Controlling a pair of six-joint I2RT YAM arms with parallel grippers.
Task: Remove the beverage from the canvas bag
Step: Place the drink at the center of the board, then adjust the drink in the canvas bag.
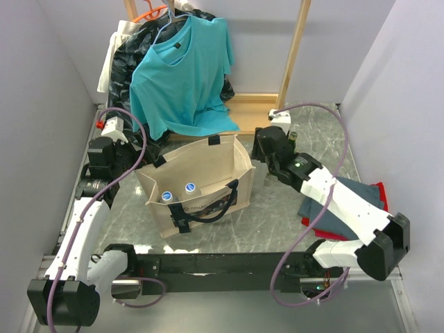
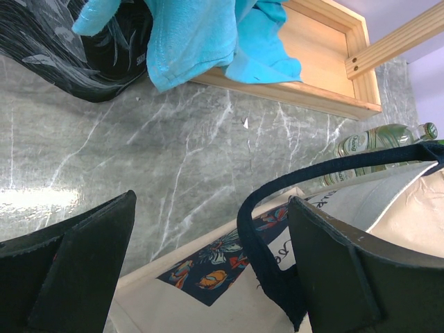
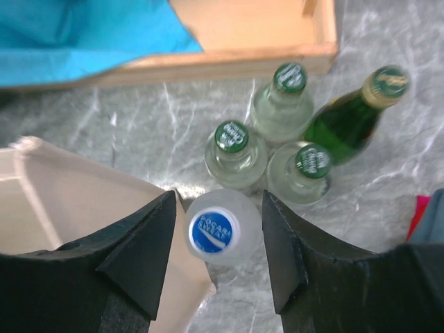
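Note:
The beige canvas bag [image 1: 201,173] stands open mid-table with black strap handles and a dark printed picture [image 2: 208,267]. Two blue-capped bottles [image 1: 177,192] stand inside it at its left end. My right gripper [image 1: 267,159] is open by the bag's right end. In the right wrist view its fingers [image 3: 218,208] straddle a frosted Pocari Sweat bottle [image 3: 220,227] standing on the table just outside the bag's corner [image 3: 83,201], with gaps on both sides. My left gripper [image 2: 211,208] is open over the bag's back left edge, and a black strap [image 2: 267,208] lies by its right finger.
Three clear green-capped bottles [image 3: 236,149] and a green glass bottle [image 3: 347,118] stand just past the Pocari bottle. A wooden frame [image 1: 253,104], a teal T-shirt [image 1: 184,73] and a black plastic bag [image 2: 83,48] are at the back. Folded red and grey cloth [image 1: 347,208] lies at right.

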